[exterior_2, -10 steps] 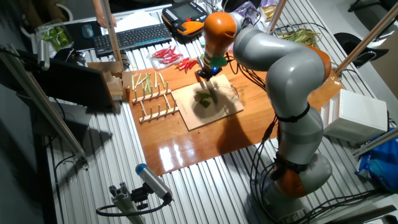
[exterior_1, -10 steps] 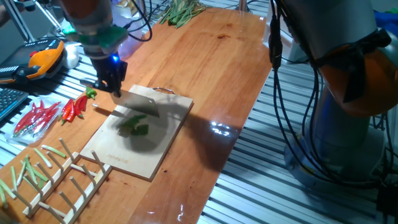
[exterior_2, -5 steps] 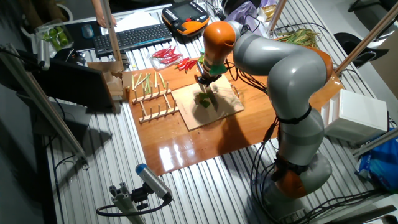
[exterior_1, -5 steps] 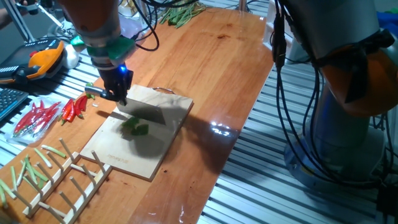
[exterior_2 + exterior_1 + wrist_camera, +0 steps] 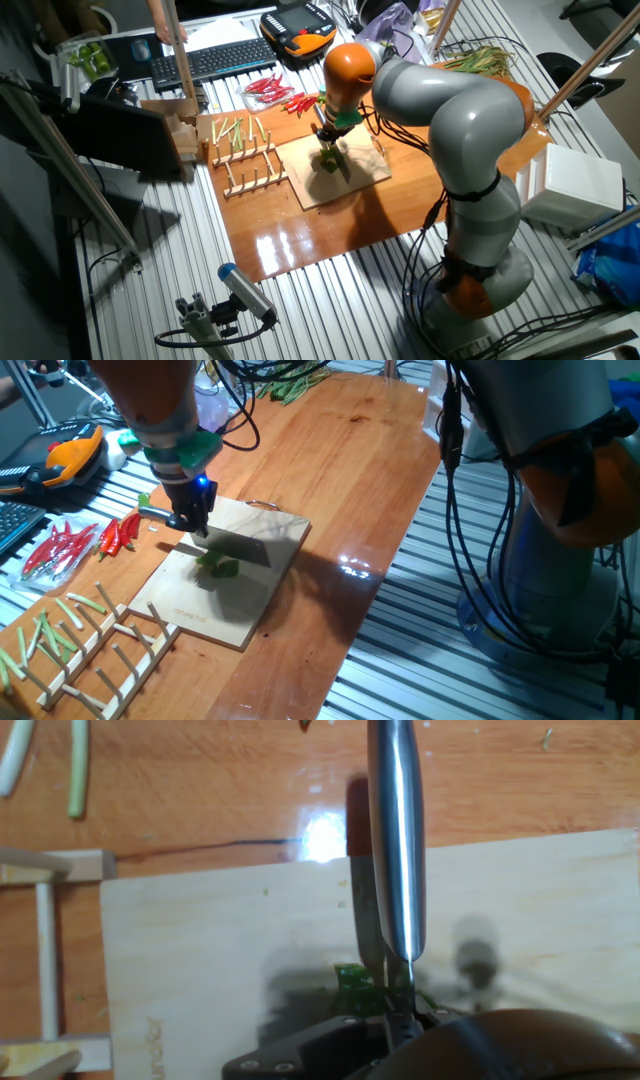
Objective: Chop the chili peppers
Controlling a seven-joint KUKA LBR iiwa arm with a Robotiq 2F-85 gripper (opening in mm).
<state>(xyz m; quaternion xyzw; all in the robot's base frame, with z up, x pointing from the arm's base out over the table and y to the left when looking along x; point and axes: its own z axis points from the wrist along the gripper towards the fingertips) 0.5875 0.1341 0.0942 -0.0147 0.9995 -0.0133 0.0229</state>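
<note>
**Knife over the chili, most of it hidden**

From the hand view only a scrap of the chili peppers (image 5: pixel 352 982) shows, the rest hidden beneath the knife (image 5: pixel 396 840) and hand. The gripper (image 5: pixel 190 520) is clenched on the knife. One green clump (image 5: pixel 218 565) lies mid cutting board (image 5: pixel 240 610), about midway across the worktop; separate pieces cannot be counted. Red chilies (image 5: pixel 118 533) lie at the worktop's left edge, blurred.

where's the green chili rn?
In one fixed view the green chili lies mid cutting board, just under the knife blade held by the gripper; red chilies lie off the board.
</note>
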